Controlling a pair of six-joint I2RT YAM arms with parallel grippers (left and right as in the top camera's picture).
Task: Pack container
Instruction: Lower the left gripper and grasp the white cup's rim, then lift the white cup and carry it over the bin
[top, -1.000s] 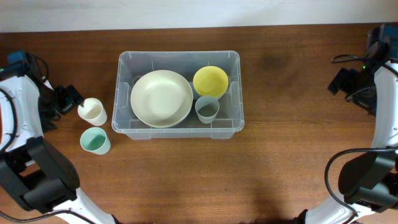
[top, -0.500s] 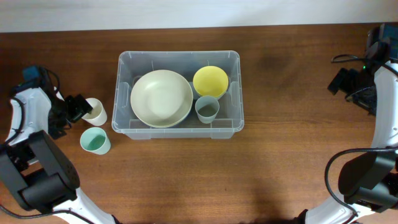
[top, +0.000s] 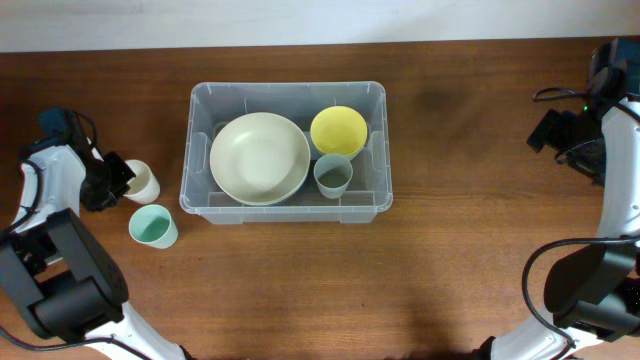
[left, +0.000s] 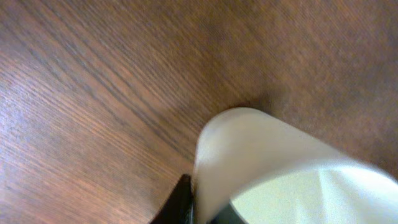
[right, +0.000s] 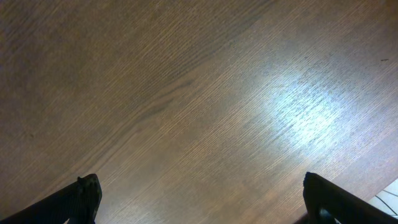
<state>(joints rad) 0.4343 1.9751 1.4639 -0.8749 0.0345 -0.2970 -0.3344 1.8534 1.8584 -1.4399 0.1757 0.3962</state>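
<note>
Left gripper (top: 124, 178): your jaws, wide a second ago, now pinch the wall of the cream cup (top: 143, 183), at 9 o'clock of the container (top: 285, 97) sitting mid-table. Lifting likely comes next. Teal cup (top: 152, 226): waiting at 8 o'clock. Right gripper (right: 205, 196): jaws wide, empty.

Cream cup (left: 280, 168) blurred, cropped at lower right; left pincer fingers (left: 180, 202) mostly out of frame.

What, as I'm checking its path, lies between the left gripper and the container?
Only the cream cup, pinched at its rim by the left gripper; then bare table up to the container, seen overhead.
</note>
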